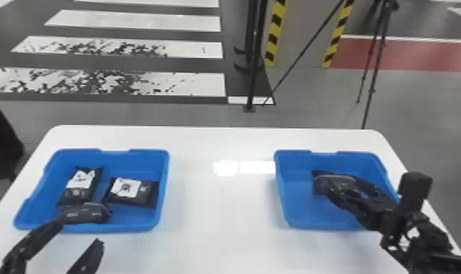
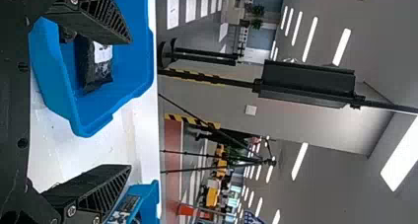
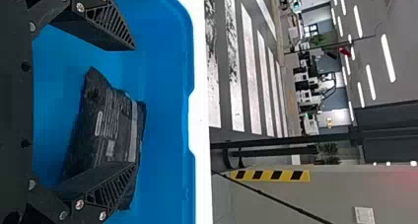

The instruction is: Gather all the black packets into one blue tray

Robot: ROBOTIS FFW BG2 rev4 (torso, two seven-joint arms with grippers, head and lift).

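Note:
In the head view my left gripper (image 1: 81, 233) is open at the near edge of the left blue tray (image 1: 131, 226); in the left wrist view the same gripper (image 2: 129, 103) holds nothing. Three black packets lie in that tray: one (image 1: 73, 195) at the left, one (image 1: 151, 189) at the right, and one (image 1: 85, 213) by the near wall. My right gripper (image 1: 326, 186) reaches into the right blue tray (image 1: 288, 204), over a black packet (image 1: 318, 176). Seen from the right wrist, the gripper (image 3: 135, 105) stands open, one finger overlapping the packet (image 3: 106, 125).
A white table (image 1: 219, 204) carries both trays, set well apart with bare tabletop between them. Beyond the table's far edge stand a dark pole (image 1: 253, 73) and a tripod (image 1: 375, 69) on the floor.

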